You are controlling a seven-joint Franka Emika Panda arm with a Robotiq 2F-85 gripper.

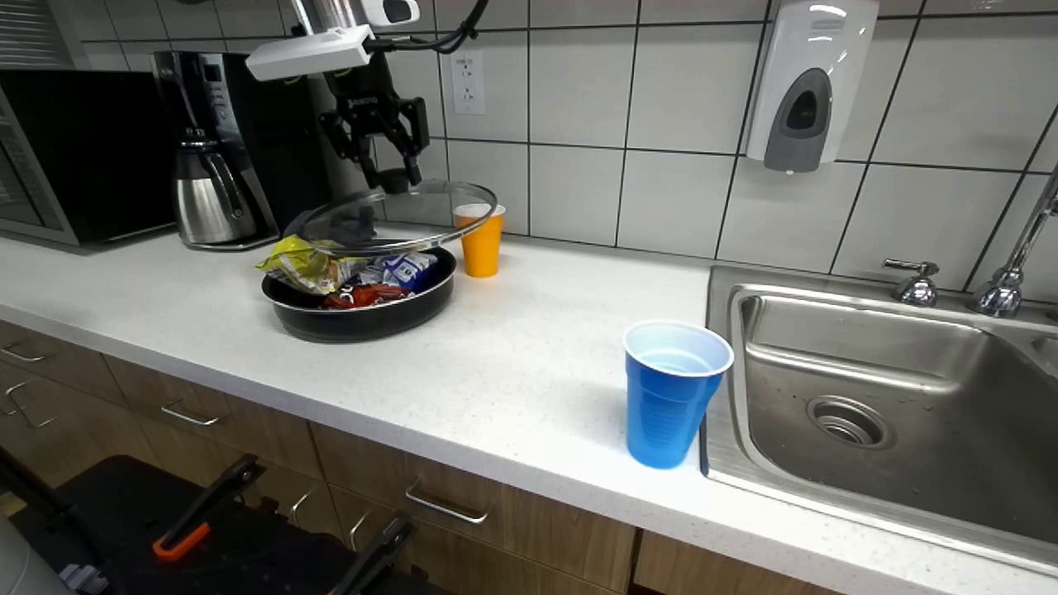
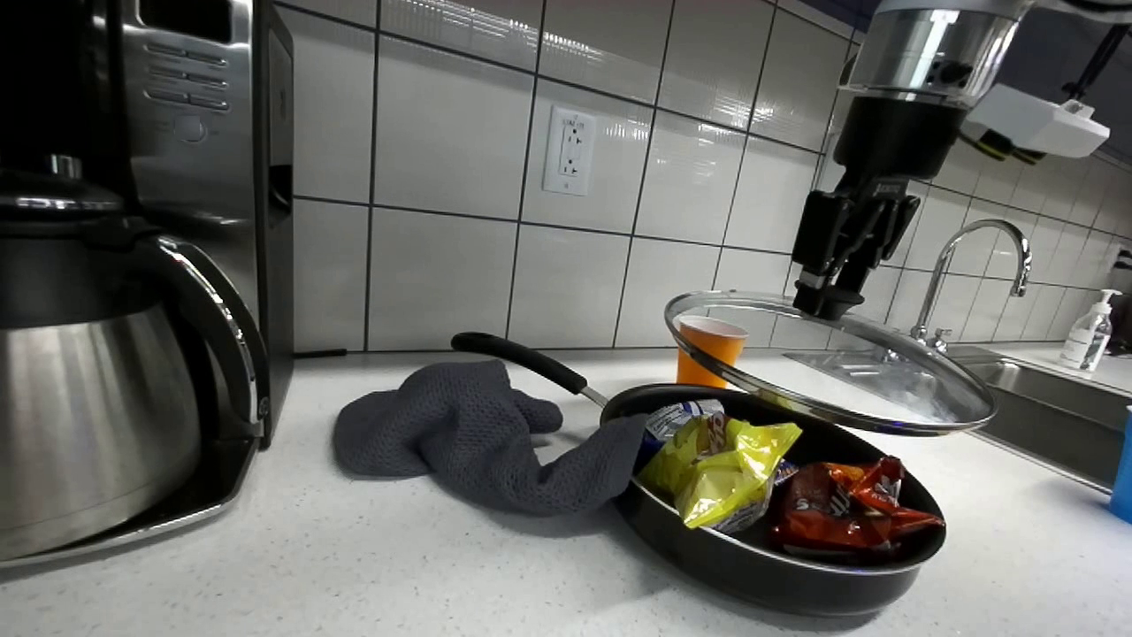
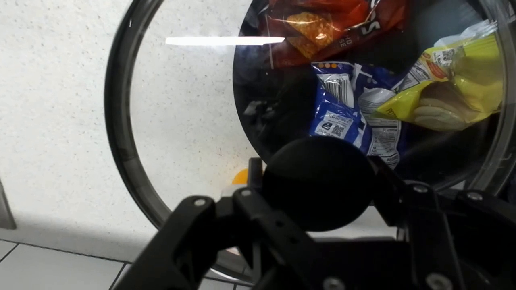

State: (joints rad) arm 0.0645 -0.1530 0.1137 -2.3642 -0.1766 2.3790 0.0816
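Hanging tilted: 1 clear glass lid point(image 2: 827, 364), metal rim point(image 3: 118, 96), black knob point(image 3: 318, 183).

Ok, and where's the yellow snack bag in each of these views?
In an exterior view: yellow snack bag left of centre, at the left side of the pan.
In an exterior view: yellow snack bag right of centre, lower half.
Wrist view: yellow snack bag upper right, seen through glass.
Shared landmark: the glass lid, held by the gripper.

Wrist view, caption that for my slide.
The gripper holds a glass lid by its black knob, snack bags in a black pan showing through.
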